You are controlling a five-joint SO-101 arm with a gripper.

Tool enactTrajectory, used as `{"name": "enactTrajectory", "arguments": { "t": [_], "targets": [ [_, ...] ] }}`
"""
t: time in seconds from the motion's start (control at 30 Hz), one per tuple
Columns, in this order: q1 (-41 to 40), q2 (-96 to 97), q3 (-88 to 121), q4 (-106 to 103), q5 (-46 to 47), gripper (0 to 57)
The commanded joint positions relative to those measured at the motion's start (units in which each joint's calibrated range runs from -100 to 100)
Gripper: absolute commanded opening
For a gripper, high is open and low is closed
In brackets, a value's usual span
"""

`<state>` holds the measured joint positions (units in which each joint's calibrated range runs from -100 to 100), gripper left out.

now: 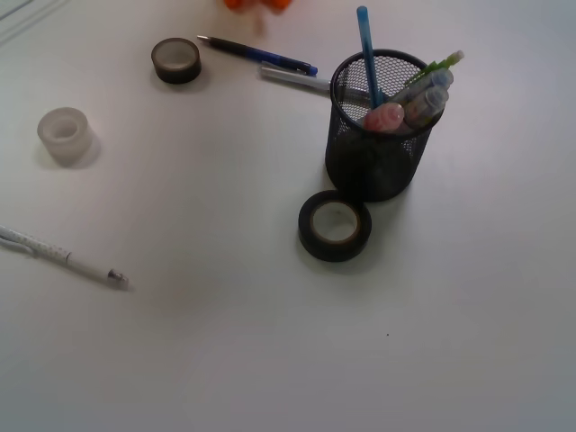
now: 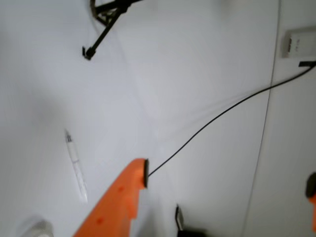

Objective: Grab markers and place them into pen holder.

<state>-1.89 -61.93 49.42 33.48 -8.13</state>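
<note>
Markers (image 1: 409, 101) leaning together inside pen holder (image 1: 378, 157), beside thin light-blue stick (image 1: 367, 54). Black tape roll (image 1: 335, 226) touching holder's base on white surface (image 1: 225, 342). Orange fingers (image 2: 118, 202) spread wide, nothing between, over white pen (image 2: 76, 165) and black cable (image 2: 222, 113) in wrist view.

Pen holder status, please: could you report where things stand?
Gripper open, empty, fingers apart. Markers inside the pen holder. Black tape roll sits against its base.
</note>
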Motion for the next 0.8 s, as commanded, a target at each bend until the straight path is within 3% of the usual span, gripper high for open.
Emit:
{"name": "enactTrajectory", "arguments": {
  "t": [0.0,0.3,0.43,0.6,0.67,0.77],
  "targets": [
    [3.2,-5.7,7.6,1.0,6.7,35.4],
    [3.4,-26.3,38.2,-0.7,9.5,35.4],
    [-0.3,-37.5,45.8,4.9,9.6,35.4],
    [-2.9,-35.3,47.5,9.2,10.2,35.3],
    [-2.9,-35.9,48.9,9.7,10.8,31.7],
    [-3.0,-36.9,49.6,9.7,11.2,18.0]
  ]
}}
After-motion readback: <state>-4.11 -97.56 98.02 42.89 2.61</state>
